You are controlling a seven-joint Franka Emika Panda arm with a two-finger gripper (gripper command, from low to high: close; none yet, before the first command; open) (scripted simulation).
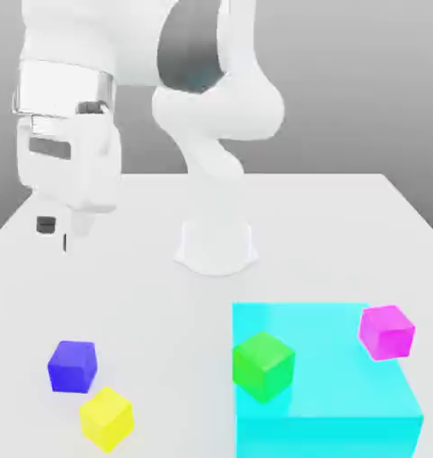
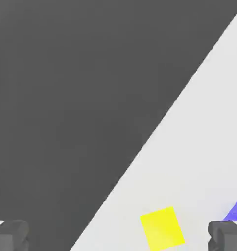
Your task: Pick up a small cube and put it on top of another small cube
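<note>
The small blue cube (image 1: 72,365) is seen resting on the white table (image 1: 345,233), just beside the yellow cube (image 1: 106,418) and well below the empty gripper (image 1: 56,231), whose fingers (image 2: 11,235) are spread wide apart.

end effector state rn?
End effector: open, holding nothing, above the table.
</note>
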